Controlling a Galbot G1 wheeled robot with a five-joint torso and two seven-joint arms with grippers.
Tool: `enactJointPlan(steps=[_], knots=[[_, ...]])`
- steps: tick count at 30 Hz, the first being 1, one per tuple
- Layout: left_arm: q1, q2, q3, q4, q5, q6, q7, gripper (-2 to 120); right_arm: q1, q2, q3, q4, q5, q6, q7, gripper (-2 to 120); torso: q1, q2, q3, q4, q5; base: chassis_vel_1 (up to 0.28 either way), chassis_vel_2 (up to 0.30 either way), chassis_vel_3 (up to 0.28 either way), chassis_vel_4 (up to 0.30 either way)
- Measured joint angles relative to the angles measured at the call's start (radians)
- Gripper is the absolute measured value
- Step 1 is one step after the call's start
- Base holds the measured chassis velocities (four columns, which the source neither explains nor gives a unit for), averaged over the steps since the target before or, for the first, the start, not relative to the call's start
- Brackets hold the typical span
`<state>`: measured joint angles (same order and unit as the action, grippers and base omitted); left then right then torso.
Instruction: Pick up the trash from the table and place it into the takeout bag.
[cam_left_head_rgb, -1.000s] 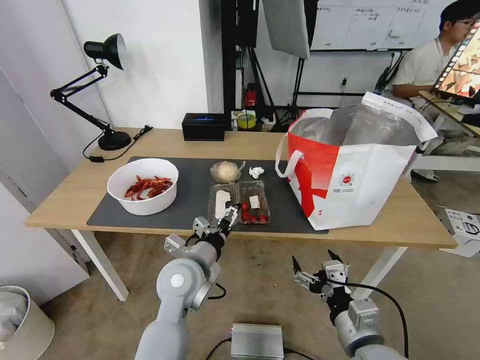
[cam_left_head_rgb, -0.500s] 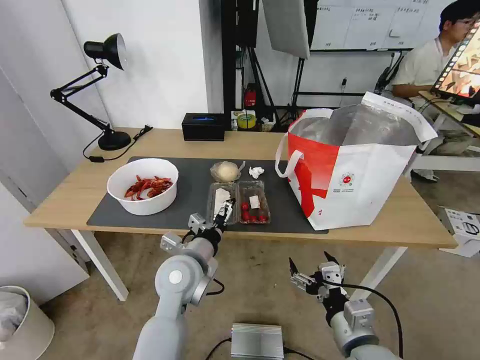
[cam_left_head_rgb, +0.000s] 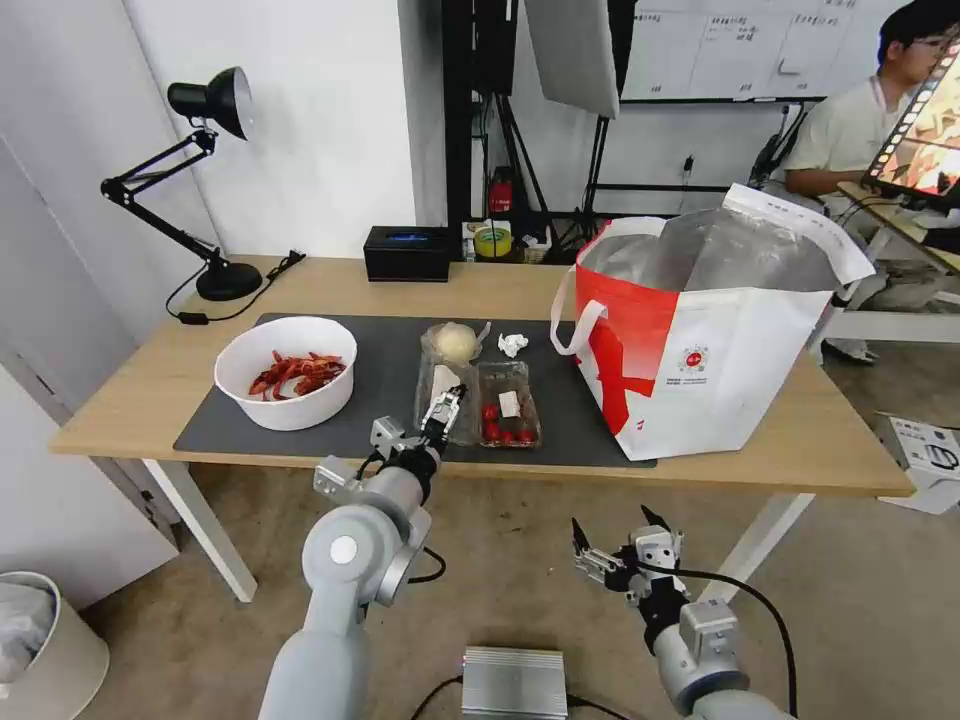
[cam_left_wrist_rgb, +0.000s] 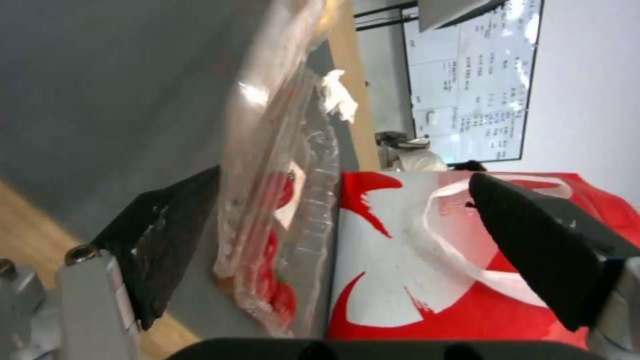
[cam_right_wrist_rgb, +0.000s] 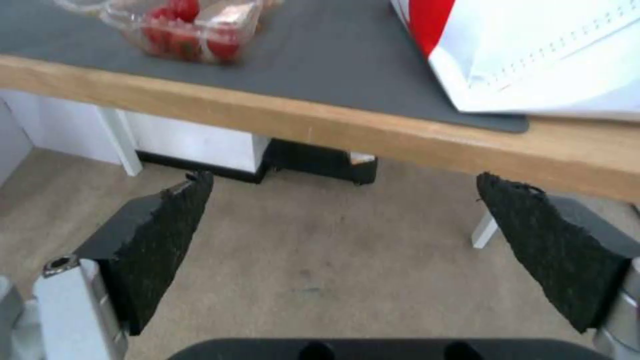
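Presently, stock on the counter (cam_left_head_rgb: 140, 390):
- Bowl (cam_left_head_rgb: 286, 372) of red shells, on the left of the grey mat (cam_left_head_rgb: 380, 345). Not bagged.
- Clear box (cam_left_head_rgb: 478, 403) with red bits, at the mat's front middle. Not bagged.
- Clear bag with a beige lump (cam_left_head_rgb: 452, 343), and a crumpled tissue (cam_left_head_rgb: 512, 344) loose to its right, just behind the box. Not bagged.
- Takeout bag (cam_left_head_rgb: 700, 350), standing open on the right, foil lining showing; contents cannot be told.
- Left gripper (cam_left_head_rgb: 441, 409): jaws spread wide, straddling the box's raised lid (cam_left_wrist_rgb: 267, 165), not yet closed on it.
- Right gripper (cam_left_head_rgb: 610, 535): jaws apart, empty, low in front of the counter's edge.

Judged: barely started.
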<state>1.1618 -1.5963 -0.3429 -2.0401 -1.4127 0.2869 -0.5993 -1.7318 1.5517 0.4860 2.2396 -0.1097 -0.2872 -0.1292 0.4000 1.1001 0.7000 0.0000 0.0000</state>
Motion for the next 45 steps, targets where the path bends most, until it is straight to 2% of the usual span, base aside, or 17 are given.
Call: enactJointPlan(steps=[17, 33, 45], knots=[[-0.009, 0.000, 0.023, -0.028, -0.009, -0.006, 0.034, 100, -0.008, 0.001, 0.007, 0.020, 0.001, -0.003, 0.002, 100, 0.000, 0.000, 0.000, 0.0000, 0.0001, 0.000, 0.000, 0.000, 0.000], [0.002, -0.001, 0.139, -0.013, 0.049, -0.006, 0.061, 100, -0.025, 0.008, 0.022, 0.038, -0.003, -0.001, 0.002, 100, 0.000, 0.000, 0.000, -0.0001, 0.0001, 0.000, 0.000, 0.000, 0.000], [0.002, 0.001, 0.135, -0.038, 0.065, 0.000, 0.097, 100, -0.027, -0.007, 0.031, 0.045, 0.015, 0.001, 0.002, 100, 0.000, 0.000, 0.000, 0.0000, 0.0001, 0.000, 0.000, 0.000, 0.000]])
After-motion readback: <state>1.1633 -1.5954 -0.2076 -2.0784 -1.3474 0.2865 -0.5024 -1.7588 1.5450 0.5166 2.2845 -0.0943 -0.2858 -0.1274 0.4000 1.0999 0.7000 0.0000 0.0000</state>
